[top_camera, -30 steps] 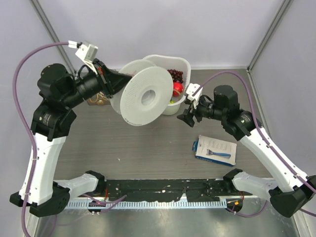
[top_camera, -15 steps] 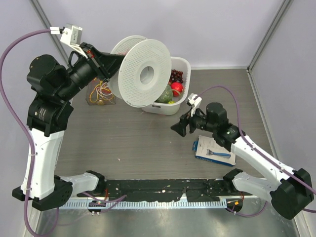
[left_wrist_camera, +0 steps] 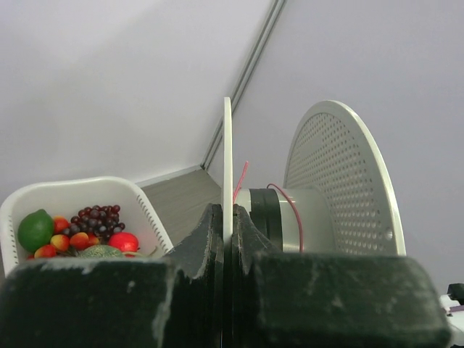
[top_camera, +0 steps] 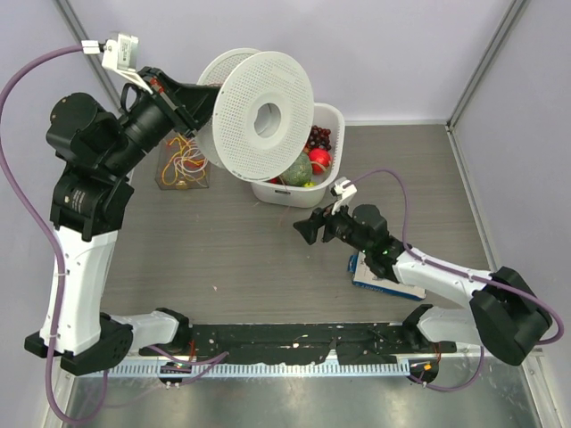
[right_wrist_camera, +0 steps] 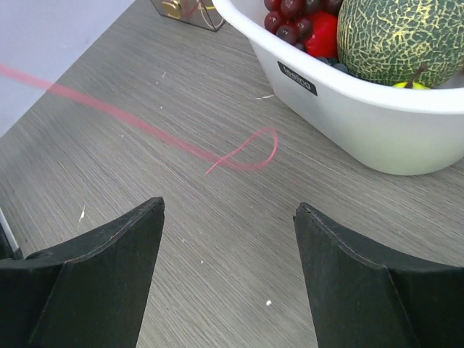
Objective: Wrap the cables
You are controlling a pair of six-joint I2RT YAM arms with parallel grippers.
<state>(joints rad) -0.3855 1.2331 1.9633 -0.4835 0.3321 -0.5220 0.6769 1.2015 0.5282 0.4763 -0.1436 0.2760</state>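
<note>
Right gripper [top_camera: 306, 229], spread, has swung left beside the fruit basket [top_camera: 294, 193]; left gripper [left_wrist_camera: 227, 225] pinches the spool [top_camera: 241, 125].

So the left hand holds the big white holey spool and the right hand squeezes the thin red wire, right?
No, the right hand is open; the thin red wire hangs above the grey table before it, per the right wrist view.

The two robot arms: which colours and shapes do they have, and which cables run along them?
Both the left arm and the right arm have smooth white link shells and black rounded joints. A thick mauve cord loops along each one to a small white camera box at the wrist. The right pincer has two black wedge-shaped fingers.
</note>
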